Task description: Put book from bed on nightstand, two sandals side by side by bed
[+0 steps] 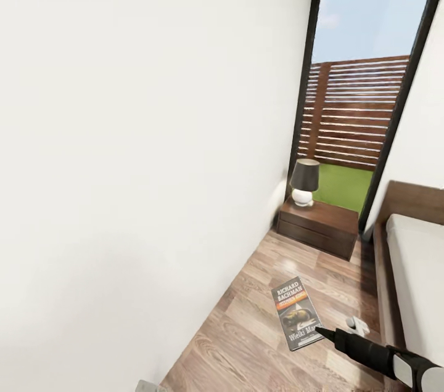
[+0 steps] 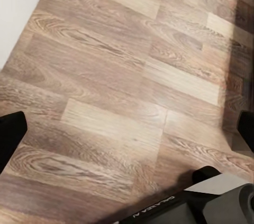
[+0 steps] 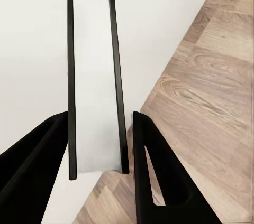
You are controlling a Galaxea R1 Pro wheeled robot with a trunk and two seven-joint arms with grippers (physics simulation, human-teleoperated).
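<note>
The book (image 1: pixel 295 312), a dark paperback with white "Richard Bachman" lettering and an orange band, hangs above the wood floor, between the white wall and the bed (image 1: pixel 412 269). My right gripper (image 1: pixel 320 334) is shut on its near corner. In the right wrist view the book (image 3: pixel 92 76) stands edge-on between the two black fingers (image 3: pixel 153 182). The nightstand (image 1: pixel 317 225) sits further ahead under the window, beside the bed's head. My left gripper (image 2: pixel 127 131) is open over bare floor. The sandals are out of view.
A lamp (image 1: pixel 304 181) with a dark shade and white base stands on the nightstand's left part. A white wall (image 1: pixel 135 164) runs close along the left. The tall dark-framed window (image 1: pixel 364 102) shows a slatted fence and grass. A floor strip (image 1: pixel 259 330) runs between wall and bed.
</note>
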